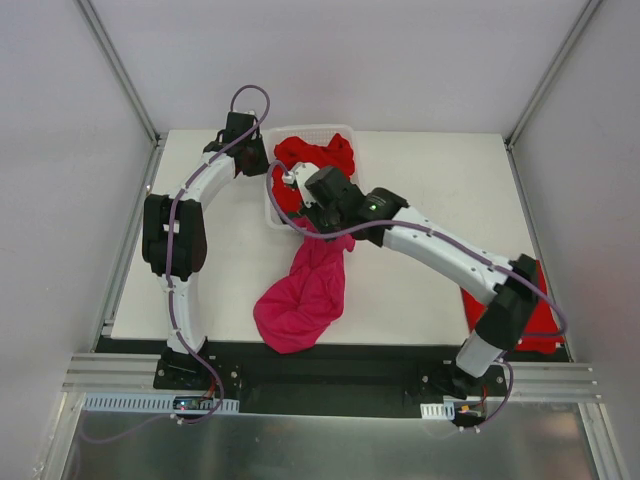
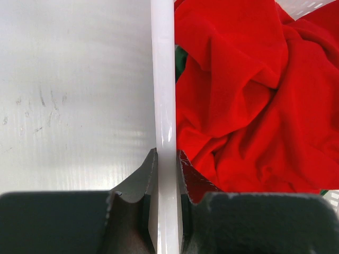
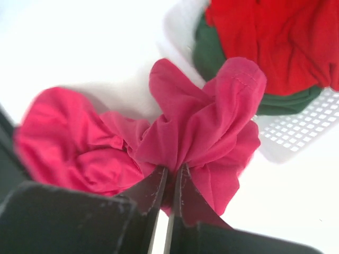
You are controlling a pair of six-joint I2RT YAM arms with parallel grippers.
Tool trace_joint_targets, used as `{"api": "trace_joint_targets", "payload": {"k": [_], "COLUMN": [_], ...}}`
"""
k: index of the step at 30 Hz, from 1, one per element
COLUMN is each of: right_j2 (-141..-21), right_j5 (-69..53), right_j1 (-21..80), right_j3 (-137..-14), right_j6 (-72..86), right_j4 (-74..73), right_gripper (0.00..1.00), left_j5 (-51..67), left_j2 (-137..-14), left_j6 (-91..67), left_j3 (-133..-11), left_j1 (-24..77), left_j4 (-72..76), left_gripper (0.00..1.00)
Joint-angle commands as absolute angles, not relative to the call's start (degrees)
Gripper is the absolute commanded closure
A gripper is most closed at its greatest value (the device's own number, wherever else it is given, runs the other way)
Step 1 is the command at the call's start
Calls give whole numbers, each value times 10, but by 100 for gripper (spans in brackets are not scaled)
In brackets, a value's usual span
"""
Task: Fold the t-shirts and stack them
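One magenta-pink t-shirt trails from the white basket down to the lower centre of the overhead view. Its upper end is bunched and pinched tight in the right gripper, which hides that end from above. Crumpled red t-shirts fill the basket, their number unclear, and a dark green t-shirt shows only as a sliver beneath them. Another red t-shirt at the table's right edge is partly covered by the right arm. The left gripper is clamped on the basket's rim.

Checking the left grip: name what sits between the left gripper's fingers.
The white basket's rim, pinched by the left gripper; the left wrist view shows it.
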State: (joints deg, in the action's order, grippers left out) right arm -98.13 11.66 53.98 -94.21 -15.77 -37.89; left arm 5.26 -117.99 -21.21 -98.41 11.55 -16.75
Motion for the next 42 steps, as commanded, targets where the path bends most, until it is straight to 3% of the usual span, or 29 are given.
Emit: {"api": "trace_joint_targets", "payload": {"k": [1, 9, 10, 12, 14, 15, 23, 42], "right_j2": [-897, -939, -952, -955, -922, -908, -914, -1152], "right_j5": [67, -53, -45, 35, 83, 128, 290, 228], "right_j1": [571, 587, 589, 594, 595, 594, 532, 389], "right_j3": [-923, -892, -892, -894, -883, -866, -889, -1014], "right_j6": [-137, -154, -153, -148, -147, -146, -155, -167], "right_j4": [-409, -415, -410, -403, -362, -344, -311, -290], "right_gripper": [99, 97, 83, 41, 20, 1, 3, 3], "left_j5": [39, 43, 43, 44, 43, 41, 48, 71], "left_j2": [-1148, -1150, -1149, -1144, -1138, -1136, -1131, -1131], "left_j6": [-193, -201, -200, -198, -193, -192, -188, -185], "left_j3": [-997, -997, -997, -995, -993, -992, -988, -986], "left_j1": [115, 115, 115, 115, 115, 115, 115, 116], "left_j4": [-157, -157, -157, -157, -157, -157, -157, -157], "left_gripper": [100, 100, 100, 100, 100, 100, 100, 100]}}
